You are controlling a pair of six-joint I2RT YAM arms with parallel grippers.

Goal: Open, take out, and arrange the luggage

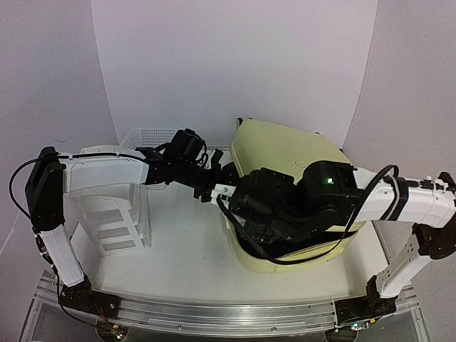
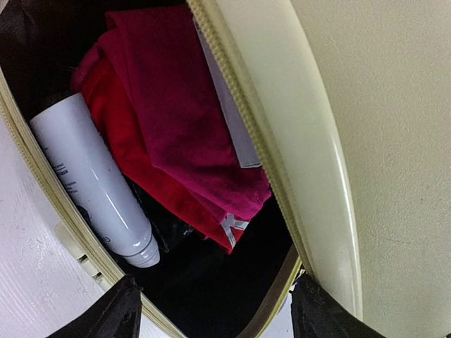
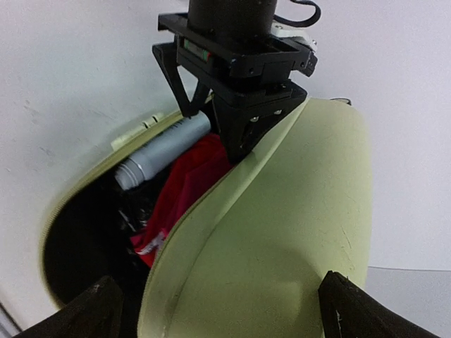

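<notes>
Luggage (image 1: 285,153) sits on the worktop (image 1: 185,249) right of centre. It has a pale-yellow shell and the lid (image 3: 296,211) is lifted part way, with a gap showing along its left and near sides. Left arm (image 1: 107,171) reaches across from the left to the luggage's left edge. Left jaws are apart, with fingers (image 2: 116,313) spread wide at the mouth of the gap. The lid rim with its zipper seam (image 2: 239,105) runs down between them, close to the finger on the right of the left wrist view; cannot tell if it touches. In the right wrist view one left finger sits right at the lid edge, by the red cloth. Inside, a white bottle (image 2: 91,176) lies along the lower shell rim, cap end toward the left jaws. Red and magenta cloth (image 2: 176,127) is bunched against it. A white card (image 2: 232,120) is tucked between the cloth and the lid, and black lining (image 2: 211,282) shows underneath. Right arm (image 1: 420,203) is bent over the luggage's near half. Right jaws are fully apart, fingers (image 3: 95,310) at either side over the lid's outer face, gripping nothing; contact with the lid unclear. A white drawer unit (image 1: 114,214) stands at the worktop's left under the left arm. A white mesh basket (image 1: 146,135) is behind it, and both are apart from the luggage.
</notes>
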